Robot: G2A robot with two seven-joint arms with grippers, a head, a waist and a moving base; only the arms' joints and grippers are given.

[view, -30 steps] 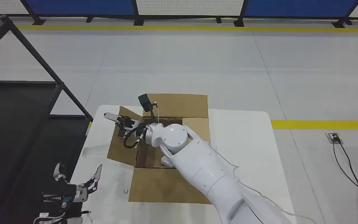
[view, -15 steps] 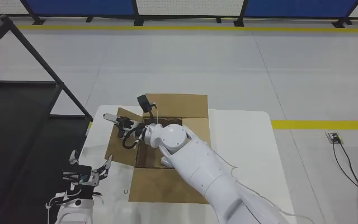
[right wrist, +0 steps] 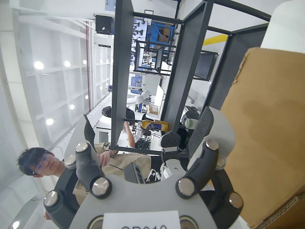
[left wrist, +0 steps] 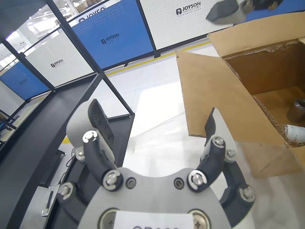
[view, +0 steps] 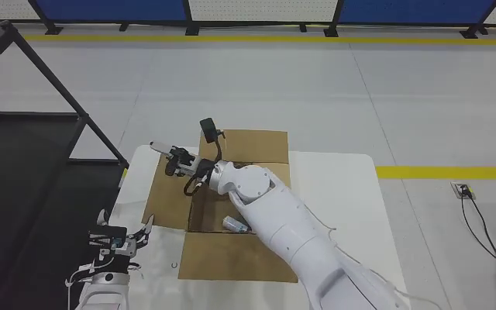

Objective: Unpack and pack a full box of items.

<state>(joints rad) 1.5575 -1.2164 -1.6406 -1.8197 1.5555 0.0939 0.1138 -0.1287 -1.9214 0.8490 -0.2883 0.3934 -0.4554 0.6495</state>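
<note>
In the top view the right arm (view: 287, 232) comes in from 5 o'clock and stretches across toward 10 o'clock. The right gripper (view: 164, 151) is at 9 o'clock and points to 10 o'clock, its jaws apart and holding nothing. The left gripper (view: 120, 236) is low at 8 o'clock, well apart from the right one. Its fingers (left wrist: 100, 120) are spread wide and point to 12 o'clock, also with nothing between them.

The top view looks down on the table (view: 349, 201) and box (view: 248, 145); the left wrist view sits low at the box's 7 o'clock, with the box off to its right. The right wrist view, at 10 o'clock, faces outward; all share the box.
</note>
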